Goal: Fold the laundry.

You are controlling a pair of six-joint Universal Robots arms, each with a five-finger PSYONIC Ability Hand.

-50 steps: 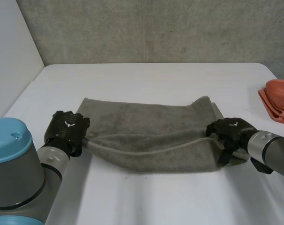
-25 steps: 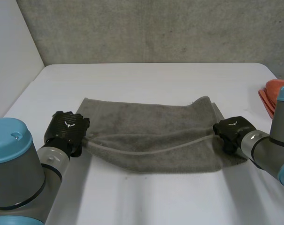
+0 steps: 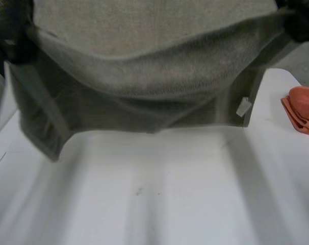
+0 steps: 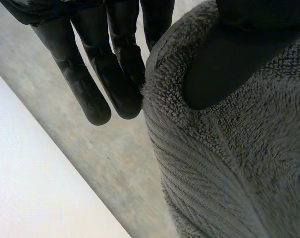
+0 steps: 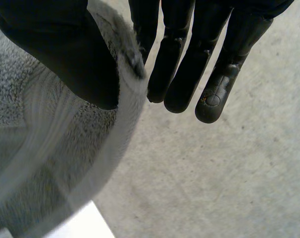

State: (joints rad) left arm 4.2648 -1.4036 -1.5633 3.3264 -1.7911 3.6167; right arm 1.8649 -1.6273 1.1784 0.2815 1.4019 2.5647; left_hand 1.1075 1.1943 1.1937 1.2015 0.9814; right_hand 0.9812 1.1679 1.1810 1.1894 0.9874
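Hanging in the air above the table [image 3: 159,204], the grey towel [image 3: 144,76] is spreading as a wide sheet in the head view. Its long axis is running side to side across the table, its upper edge is sagging in the middle, and its lower edge is pointing down at the tabletop without touching it. A small white label [image 3: 243,107] is showing near the lower corner on the table's right side, where an orange cloth [image 3: 301,109] is lying at the table's edge.

In the left wrist view, the left hand [image 4: 98,84] is pinching the towel's thick edge between its thumb and straight fingers, well above the table.

In the right wrist view, the right hand [image 5: 209,69] is pinching the opposite end the same way, thumb pressing the cloth against straight fingers.

The step in hand is probably the raise and spread before a fold. The next move is likely calling for both pinches holding while the hands come down evenly, drawing the top edge taut so the lower edge meets the table first and lies square.
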